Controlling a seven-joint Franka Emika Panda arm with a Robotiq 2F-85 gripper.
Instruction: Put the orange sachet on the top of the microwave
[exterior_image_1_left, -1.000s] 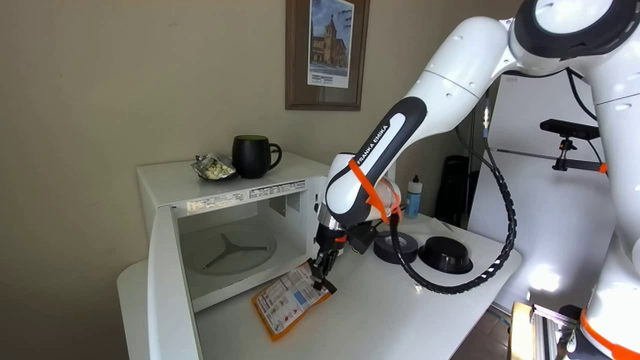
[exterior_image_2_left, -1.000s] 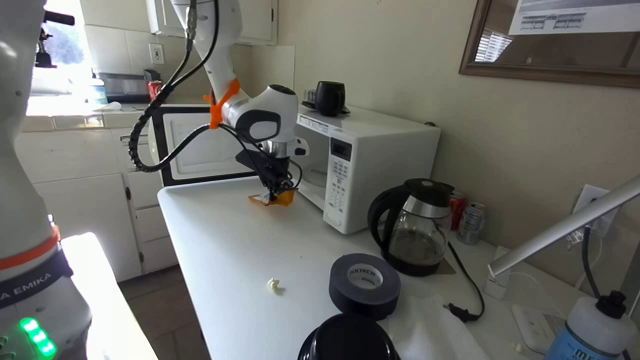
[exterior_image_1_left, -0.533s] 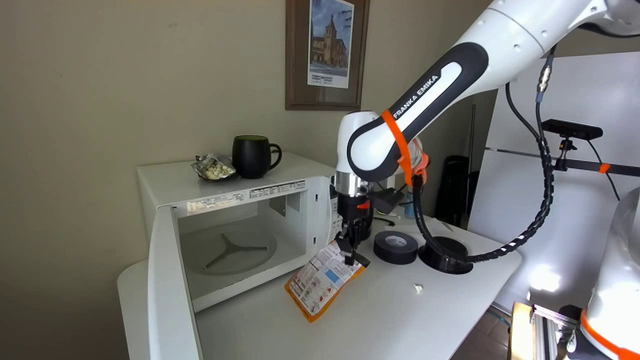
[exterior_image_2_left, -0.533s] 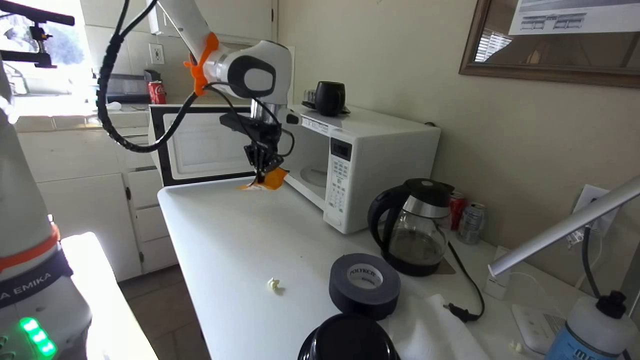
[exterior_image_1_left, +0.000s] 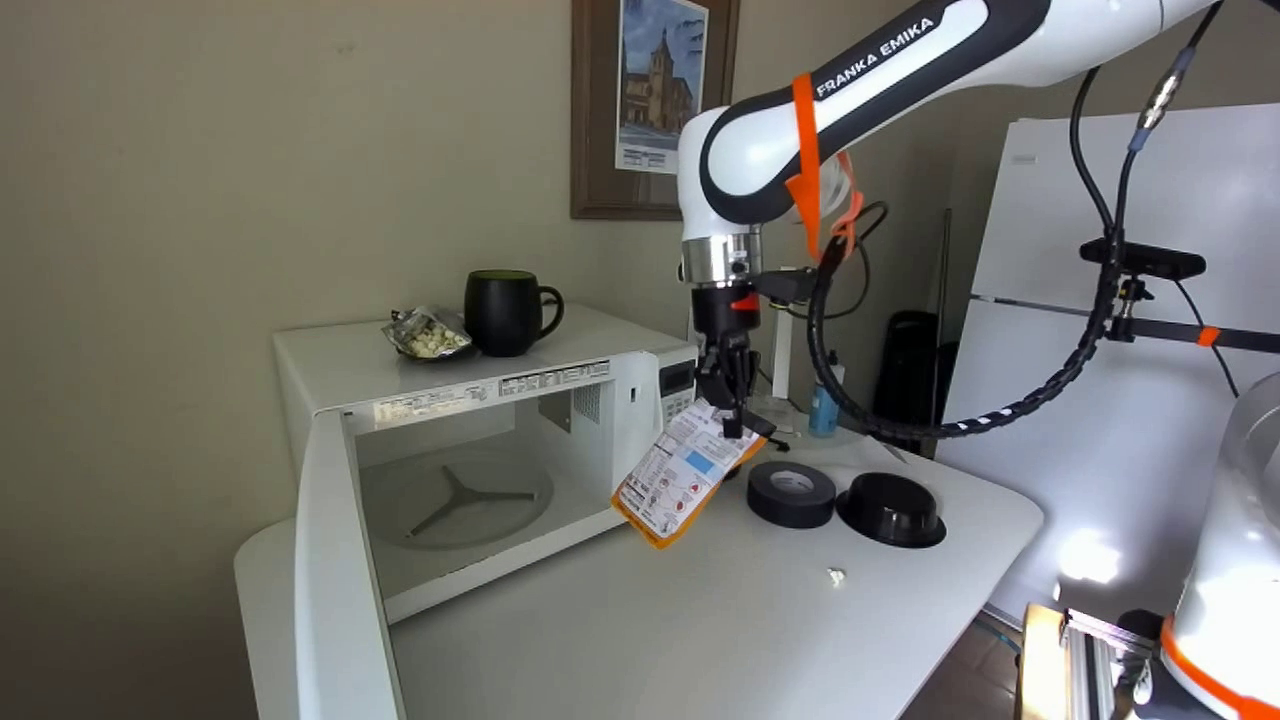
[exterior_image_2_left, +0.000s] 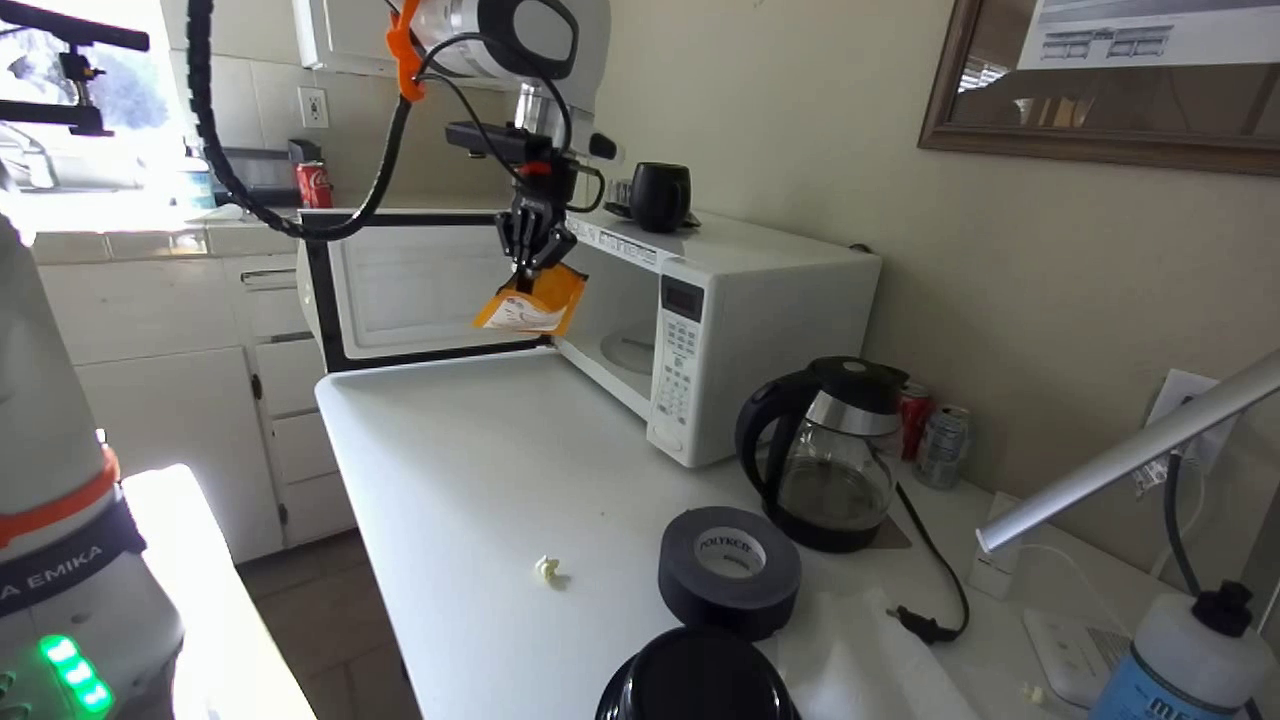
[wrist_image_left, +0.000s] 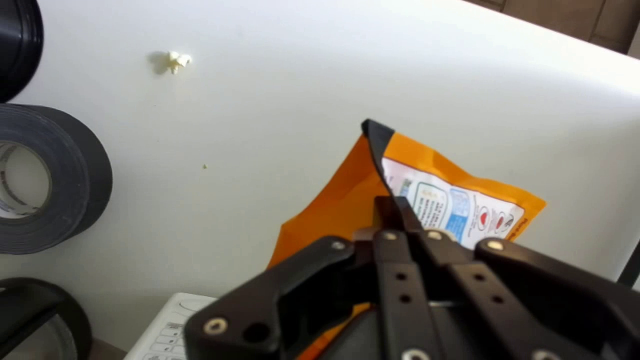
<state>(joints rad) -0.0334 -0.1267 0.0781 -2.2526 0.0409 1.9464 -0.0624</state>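
The orange sachet (exterior_image_1_left: 675, 480) hangs tilted in the air in front of the microwave's open front, its printed white panel facing that exterior view. It shows also in an exterior view (exterior_image_2_left: 555, 295) and in the wrist view (wrist_image_left: 335, 200). My gripper (exterior_image_1_left: 735, 425) is shut on the sachet's dark top edge, pointing down; in the wrist view the fingertips (wrist_image_left: 398, 212) pinch that edge. The sachet's lower end is above the table and lower than the microwave's top. The white microwave (exterior_image_1_left: 590, 330) stands against the wall; it shows also in an exterior view (exterior_image_2_left: 790, 330).
A black mug (exterior_image_1_left: 503, 315) and a foil packet of pale pieces (exterior_image_1_left: 435, 338) stand on the microwave's top. The microwave door (exterior_image_1_left: 340, 580) hangs open. A kettle (exterior_image_2_left: 840, 455), a tape roll (exterior_image_2_left: 730, 570) and a black round container (exterior_image_1_left: 890, 508) stand on the table.
My gripper has risen with the sachet shut in it and moved rightward in the exterior view facing the microwave's opening. The sachet has come up off the table. Mug and microwave have not moved.
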